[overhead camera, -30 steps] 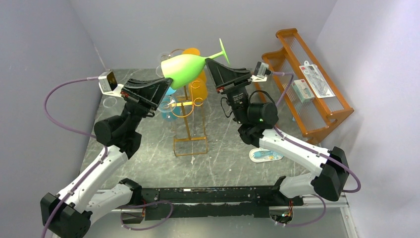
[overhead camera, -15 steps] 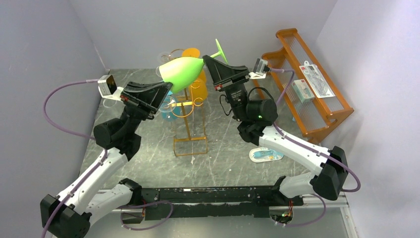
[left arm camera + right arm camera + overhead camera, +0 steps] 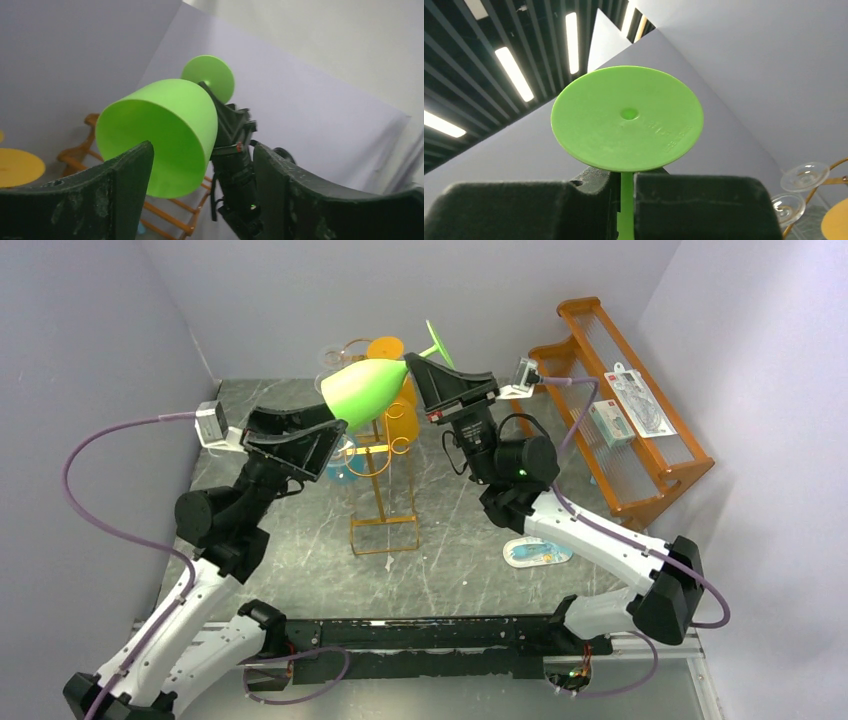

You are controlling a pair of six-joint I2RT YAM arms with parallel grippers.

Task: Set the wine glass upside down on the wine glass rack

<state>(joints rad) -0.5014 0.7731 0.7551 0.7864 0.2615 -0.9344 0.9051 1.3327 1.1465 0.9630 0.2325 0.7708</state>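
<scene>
A light green wine glass [image 3: 365, 388] hangs in the air above the rack, lying nearly sideways with its foot up and to the right. My right gripper [image 3: 414, 361] is shut on its thin stem, just under the round foot [image 3: 626, 120]; the right gripper [image 3: 625, 182] pinches the stem between both pads. My left gripper [image 3: 338, 427] stands open just below the bowl's mouth, apart from it. In the left wrist view the bowl [image 3: 165, 135] sits beyond the spread left gripper [image 3: 202, 150]. The wine glass rack [image 3: 382, 490], a golden wire stand, rises from the table below.
Orange cups [image 3: 398, 415], a blue glass [image 3: 340, 462] and clear glasses [image 3: 806, 175] hang on the rack. An orange stepped shelf [image 3: 640, 480] with packets stands at the right wall. A small blue and white packet [image 3: 535, 552] lies by the right arm.
My left gripper has opened and let go of the bowl. My right gripper has shut on the stem and holds the glass.
</scene>
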